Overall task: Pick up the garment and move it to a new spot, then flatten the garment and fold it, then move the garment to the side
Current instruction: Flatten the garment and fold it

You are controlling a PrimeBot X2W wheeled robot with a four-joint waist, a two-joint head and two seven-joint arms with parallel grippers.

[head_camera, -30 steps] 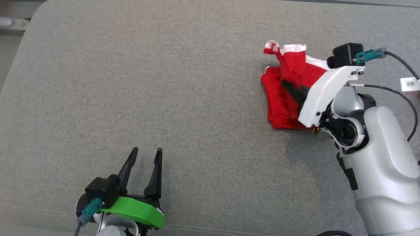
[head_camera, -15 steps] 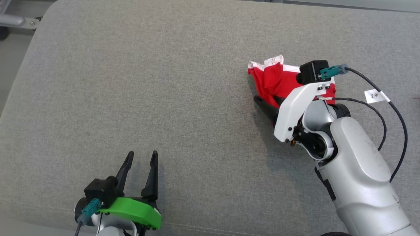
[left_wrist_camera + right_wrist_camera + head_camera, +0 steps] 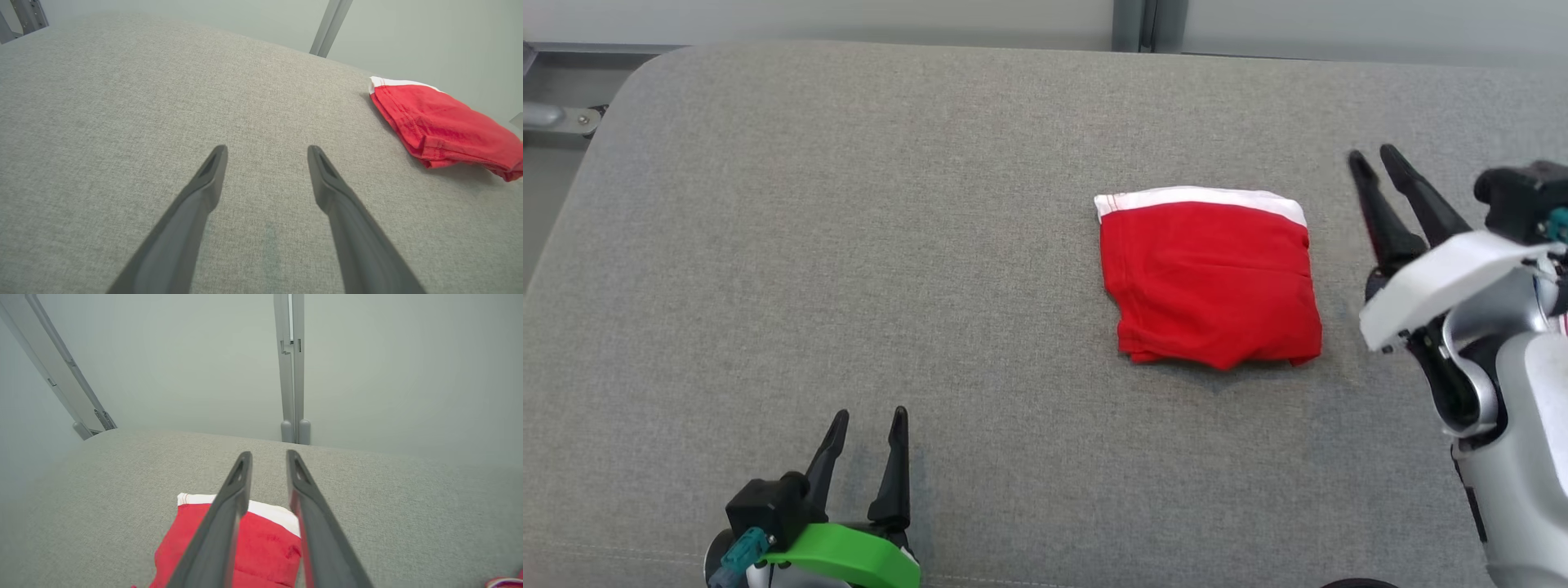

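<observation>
The garment [image 3: 1209, 278] is a red piece with a white waistband, lying folded into a flat rectangle on the grey padded surface [image 3: 849, 245], right of centre. My right gripper [image 3: 1370, 153] hovers to the right of it, open, its fingers a little apart with nothing between them. In the right wrist view the garment [image 3: 269, 547] lies below that gripper [image 3: 268, 455]. My left gripper [image 3: 870, 413] rests near the front edge at the lower left, open wide and empty. From the left wrist view the garment [image 3: 441, 122] sits far off to the right of this gripper [image 3: 267, 149].
The surface ends at a pale wall with a vertical metal post [image 3: 291, 375] behind it. A metal bracket [image 3: 556, 118] sticks out past the rounded far left corner. A small red and white scrap [image 3: 504, 582] shows at the right wrist view's bottom right corner.
My right gripper has let go of the garment and pulled back to the right and up. The garment now lies flat and folded. The head camera has tilted up; the left arm is still.
</observation>
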